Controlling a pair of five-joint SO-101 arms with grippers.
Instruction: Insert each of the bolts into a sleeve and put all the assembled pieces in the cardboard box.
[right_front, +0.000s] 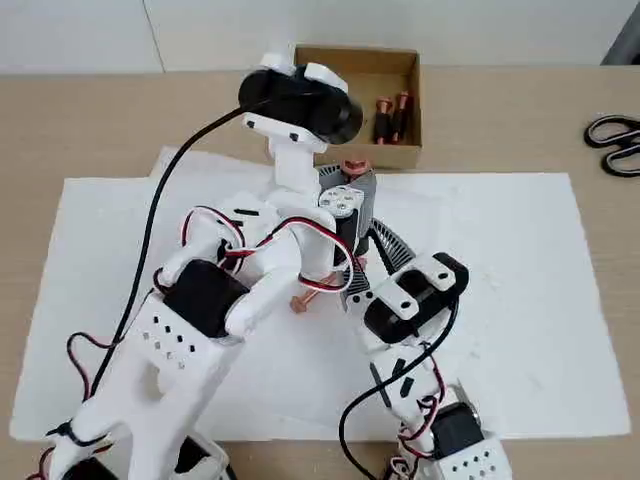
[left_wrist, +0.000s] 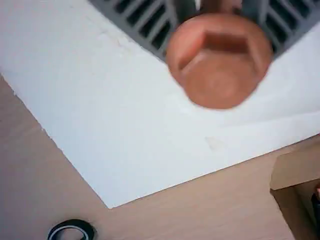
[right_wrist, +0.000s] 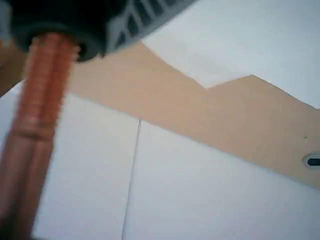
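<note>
Left fingers (left_wrist: 150, 17): closed on a bolt (left_wrist: 218, 60), gripping just under its head.
Right fingers (right_wrist: 135, 17): closed on a copper piece (right_wrist: 35, 135) that sticks out from them.
Bolt: copper-coloured, with a broad hex head turned to the far side, toward the cardboard box (right_front: 370, 155). Its shank is hidden.
Copper piece: threaded next to the right fingers, smooth farther out. I cannot tell whether it is a bare sleeve or one with a bolt in it.
Key relation: over the middle of the paper sheet (right_front: 520, 300), the left fingers sit just far of the right fingers. The copper piece's long axis runs near-left, its free end low over the sheet.
Nearer arm: the left, since the box lies just beyond it at the far edge.
Box contents: finished pieces (right_front: 391, 118) lie side by side at its right.
Next move: likely depends on lining the shank up with the sleeve's axis.
</note>
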